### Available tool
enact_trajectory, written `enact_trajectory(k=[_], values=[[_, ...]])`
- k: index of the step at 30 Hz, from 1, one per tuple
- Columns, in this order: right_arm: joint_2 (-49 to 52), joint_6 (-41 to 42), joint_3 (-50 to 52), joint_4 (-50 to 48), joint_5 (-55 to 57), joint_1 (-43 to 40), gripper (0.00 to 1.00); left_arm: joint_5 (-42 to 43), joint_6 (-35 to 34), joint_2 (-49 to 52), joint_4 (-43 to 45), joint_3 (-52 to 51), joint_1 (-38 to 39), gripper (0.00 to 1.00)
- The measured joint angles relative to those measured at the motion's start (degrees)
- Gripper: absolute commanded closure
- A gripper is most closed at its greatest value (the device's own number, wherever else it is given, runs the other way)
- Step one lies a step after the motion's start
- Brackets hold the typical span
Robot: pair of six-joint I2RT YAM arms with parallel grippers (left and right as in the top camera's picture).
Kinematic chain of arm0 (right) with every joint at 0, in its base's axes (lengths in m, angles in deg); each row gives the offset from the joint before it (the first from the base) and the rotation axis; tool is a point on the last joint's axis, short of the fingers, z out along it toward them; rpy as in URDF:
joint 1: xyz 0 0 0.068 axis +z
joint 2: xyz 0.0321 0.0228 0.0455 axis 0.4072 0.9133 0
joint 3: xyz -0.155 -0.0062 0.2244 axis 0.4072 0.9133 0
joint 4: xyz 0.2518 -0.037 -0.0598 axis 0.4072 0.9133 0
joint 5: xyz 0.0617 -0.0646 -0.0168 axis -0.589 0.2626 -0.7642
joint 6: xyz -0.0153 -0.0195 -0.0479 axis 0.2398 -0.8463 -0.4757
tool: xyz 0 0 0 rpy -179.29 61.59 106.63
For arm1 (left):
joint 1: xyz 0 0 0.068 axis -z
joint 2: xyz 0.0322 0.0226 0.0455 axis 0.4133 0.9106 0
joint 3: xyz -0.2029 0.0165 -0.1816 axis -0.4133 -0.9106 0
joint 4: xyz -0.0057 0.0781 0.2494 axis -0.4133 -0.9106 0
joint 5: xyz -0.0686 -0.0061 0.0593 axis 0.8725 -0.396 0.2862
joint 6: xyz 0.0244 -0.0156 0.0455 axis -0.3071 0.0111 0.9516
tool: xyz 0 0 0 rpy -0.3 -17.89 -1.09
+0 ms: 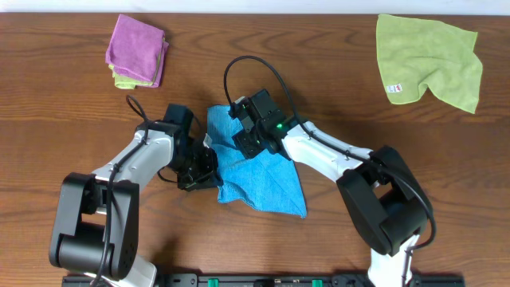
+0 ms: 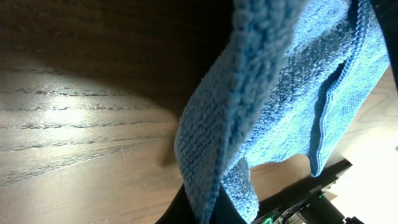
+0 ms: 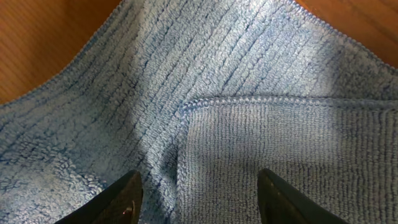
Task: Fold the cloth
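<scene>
Right fingers (image 3: 127,198) wide apart over the cloth (image 3: 261,149), plain only at the wrist; left fingers (image 2: 229,214) tight on its edge.

My overhead feed is bright, even and sharp, with only soft shadows on the worktop (image 1: 64,119). On the left wrist feed I get white glare over the wood at left and a dark band on top, and the cloth (image 2: 280,93) blurs where it hangs nearest the lens. The right wrist feed is dimmer and patchily shaded, with the fingers (image 3: 124,199) of the right end effector (image 3: 199,202) dark and soft-edged
</scene>
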Motion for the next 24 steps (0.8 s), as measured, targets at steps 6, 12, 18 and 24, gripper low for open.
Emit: enact_trajectory(k=[6,12,18,24], values=[[1.44,-0.04,-0.15,-0.11,0.9,0.42,0.53,0.0,0.0,0.0,-0.2,0.0,0.0,0.94],[1.55,0.24,-0.22,-0.33,2.73,0.66,0.72,0.0,0.0,0.0,-0.26,0.0,0.0,0.94],[1.64,1.33,-0.28,-0.28,4.79,0.72,0.99,0.0,0.0,0.0,-0.31,0.0,0.0,0.94],[1.81,2.29,-3.82,4.13,7.61,0.76,0.99,0.0,0.0,0.0,-0.37,0.0,0.0,0.94]])
